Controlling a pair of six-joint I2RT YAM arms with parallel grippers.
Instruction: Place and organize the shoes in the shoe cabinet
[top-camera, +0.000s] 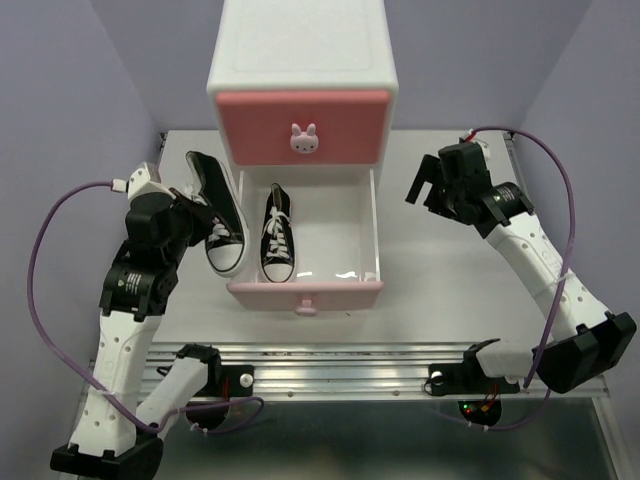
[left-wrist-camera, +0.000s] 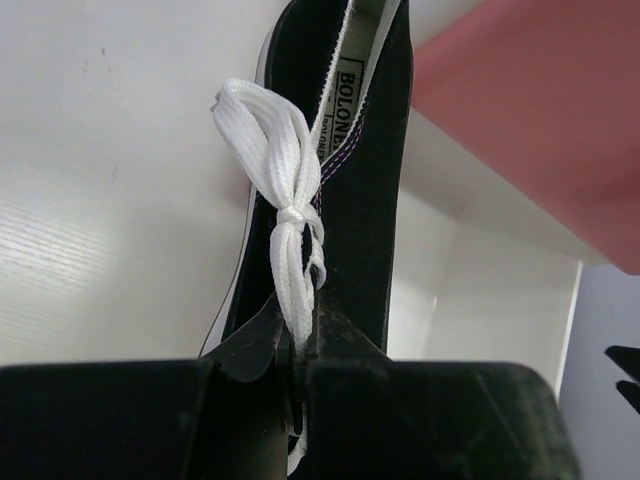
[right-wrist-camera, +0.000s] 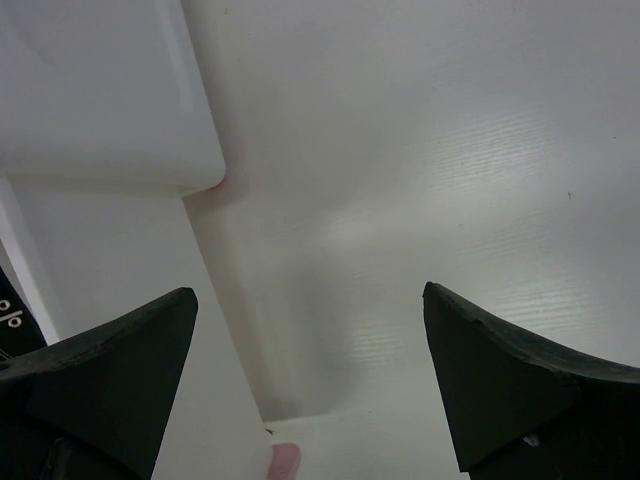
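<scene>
The shoe cabinet (top-camera: 302, 55) stands at the back with its upper drawer shut and its paler lower drawer (top-camera: 305, 292) pulled open. One black sneaker (top-camera: 277, 232) lies in the drawer's left half, toe toward me. My left gripper (top-camera: 200, 215) is shut on the second black sneaker (top-camera: 218, 205), held tilted just outside the drawer's left wall. In the left wrist view the jaws (left-wrist-camera: 300, 330) pinch that sneaker (left-wrist-camera: 370, 180) by its upper, at the white lace bow (left-wrist-camera: 275, 160). My right gripper (top-camera: 424, 188) is open and empty, right of the cabinet. No orange sneakers are in view.
The drawer's right half (top-camera: 340, 230) holds nothing. The right wrist view shows the white table (right-wrist-camera: 450, 150), the cabinet's lower corner (right-wrist-camera: 100, 90) and the drawer's side wall (right-wrist-camera: 225, 330) between the spread fingers. A metal rail (top-camera: 330, 360) runs along the near edge.
</scene>
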